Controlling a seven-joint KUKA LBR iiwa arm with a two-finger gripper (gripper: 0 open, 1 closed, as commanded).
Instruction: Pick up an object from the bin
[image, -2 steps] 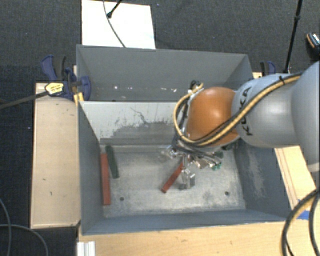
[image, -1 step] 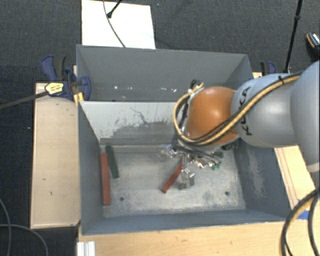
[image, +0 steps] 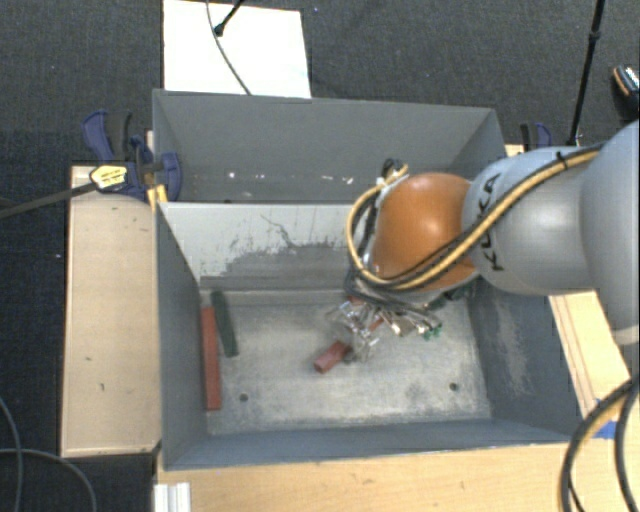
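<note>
While low, tool (image: 358, 334) beside red block (image: 329, 357).

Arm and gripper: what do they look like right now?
The arm is a thick, rounded silver-grey tube with black KUKA lettering. A glossy orange dome covers its wrist, looped by yellow and black cables. The gripper below is small bare metal.

light: even, bright | glare: orange cover (image: 405, 220) | shadows: soft
</note>
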